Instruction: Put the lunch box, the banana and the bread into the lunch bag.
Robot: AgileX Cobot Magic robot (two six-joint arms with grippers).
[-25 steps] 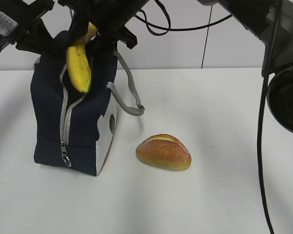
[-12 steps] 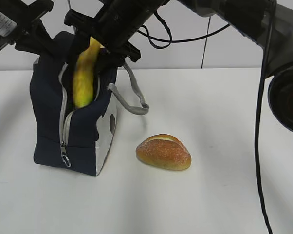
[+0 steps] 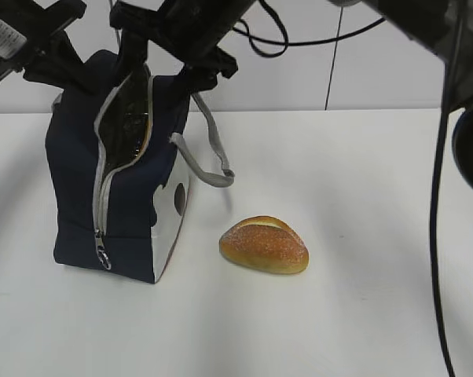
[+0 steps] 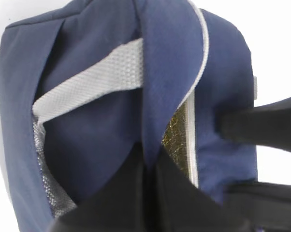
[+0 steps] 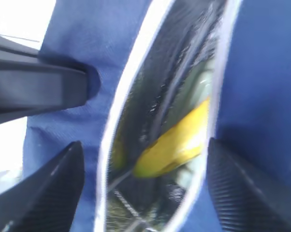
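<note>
Navy fabric fills most of the scene: the lunch bag [image 3: 119,188] stands upright on the white table [image 3: 339,314], its grey zipper parted along the top and front so a slit of dark, shiny lining shows. From the exterior view nothing inside that slit can be made out. Only the right wrist view looks down into the opening, and there the banana [image 5: 177,142] lies inside the bag against the silvery lining, blurred, with its upper right end hidden by a zipper edge. The lunch box cannot be seen in any view; a pale greenish patch beside the banana is too smeared to identify. The bread [image 3: 264,244] sits on the table to the right of the bag, apart from it, just below the grey strap [image 3: 205,157] that hangs off the bag's right side. The right tool [image 5: 140,188] hangs directly over the bag's opening with its two dark fingers spread wide on either side of the slit, gripping nothing. The left tool [image 4: 148,193] is at the bag's upper left corner, clenched on a fold of the navy fabric beside the zipper; in the exterior view its tips show dark against the fabric, and both arms are cut off by the frame.
</note>
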